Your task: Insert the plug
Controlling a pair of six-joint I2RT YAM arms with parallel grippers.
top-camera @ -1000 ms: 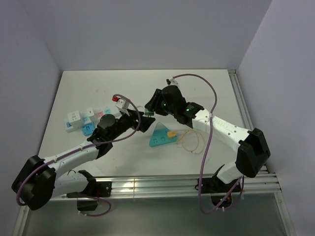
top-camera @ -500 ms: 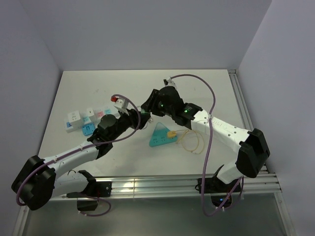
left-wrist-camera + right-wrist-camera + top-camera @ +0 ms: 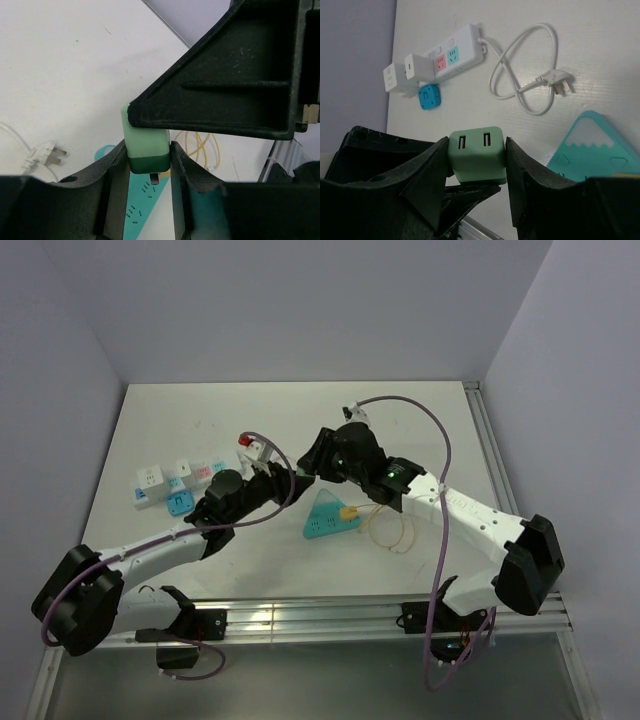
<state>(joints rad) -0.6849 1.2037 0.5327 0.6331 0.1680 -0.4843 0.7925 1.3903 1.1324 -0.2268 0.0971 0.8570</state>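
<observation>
I have the plug in mid-air, just left of and beyond the teal socket. The left gripper pinches its dark base and the right gripper its pale sides. It looks light, rigid and probably slick. I'd grip the flat sides, clear of the prongs.

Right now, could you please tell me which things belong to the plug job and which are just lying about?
In the job: green plug, gripped by left fingers and right fingers; teal socket block, likely its target.
Lying about: white power strip, white cable, blue cube, white adapters, yellowish cable coil.
</observation>
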